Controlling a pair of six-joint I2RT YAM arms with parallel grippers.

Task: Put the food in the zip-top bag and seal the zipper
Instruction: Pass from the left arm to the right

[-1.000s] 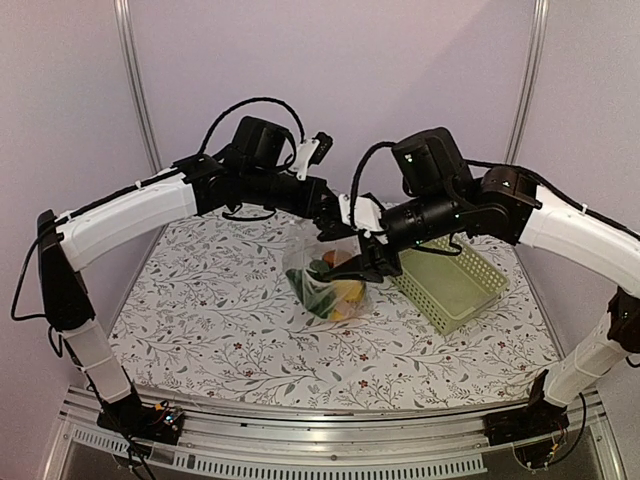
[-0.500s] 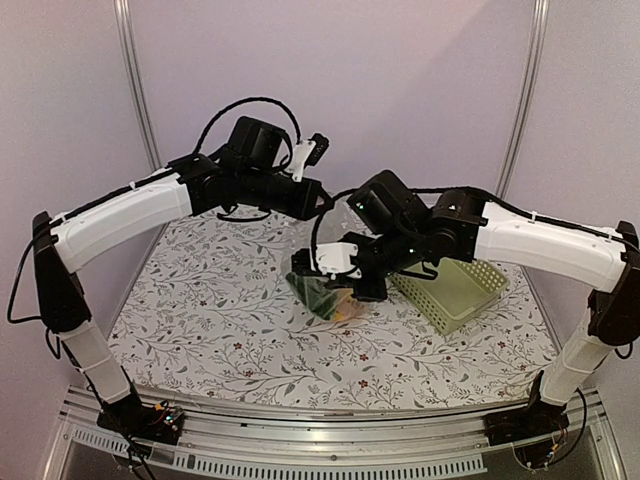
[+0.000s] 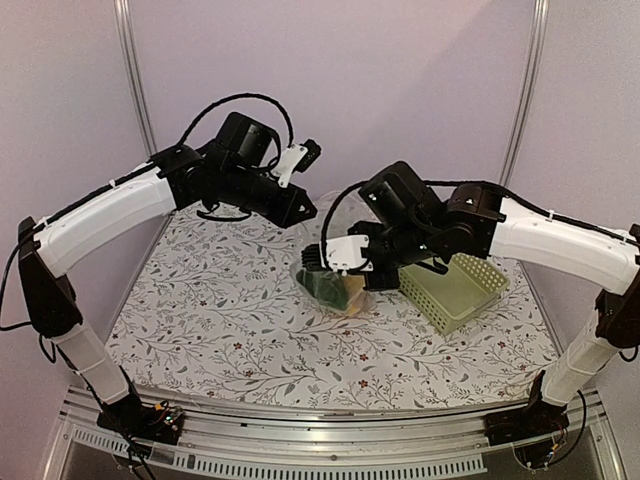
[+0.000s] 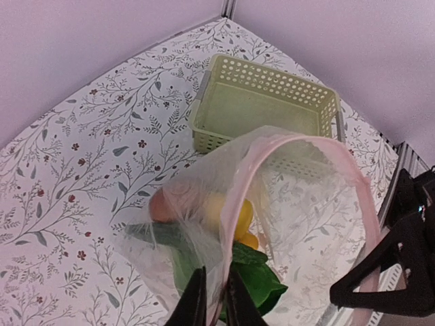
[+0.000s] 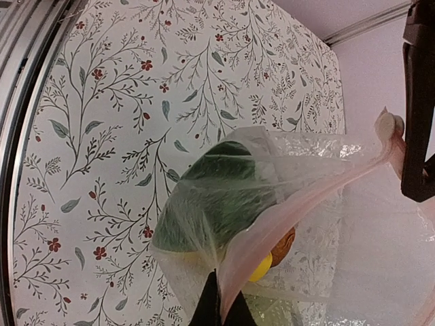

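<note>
The zip-top bag (image 3: 335, 285) rests on the floral cloth with its mouth lifted. Its pale pink zipper (image 4: 299, 146) arcs open in the left wrist view. The food lies inside: leafy green (image 4: 262, 285), yellow fruit (image 4: 241, 217), a reddish round one (image 4: 162, 207), dark cucumber (image 4: 153, 234). My left gripper (image 4: 216, 299) stands above the bag (image 3: 305, 213), jaws narrow with the pink strip between them. My right gripper (image 5: 221, 309) is shut on the strip (image 5: 326, 183) lower down, over the bag. The right wrist view shows the leafy green (image 5: 217, 197) and yellow fruit (image 5: 262, 267) through the plastic.
A pale green lattice basket (image 3: 455, 285) stands just right of the bag, under the right forearm; it is also in the left wrist view (image 4: 265, 102). Purple walls close in the back and sides. The metal rail (image 3: 320, 420) runs along the near edge.
My right gripper came down over the bag and closed on the pink strip. My left arm moved a little to the left, and its jaws eased slightly.
</note>
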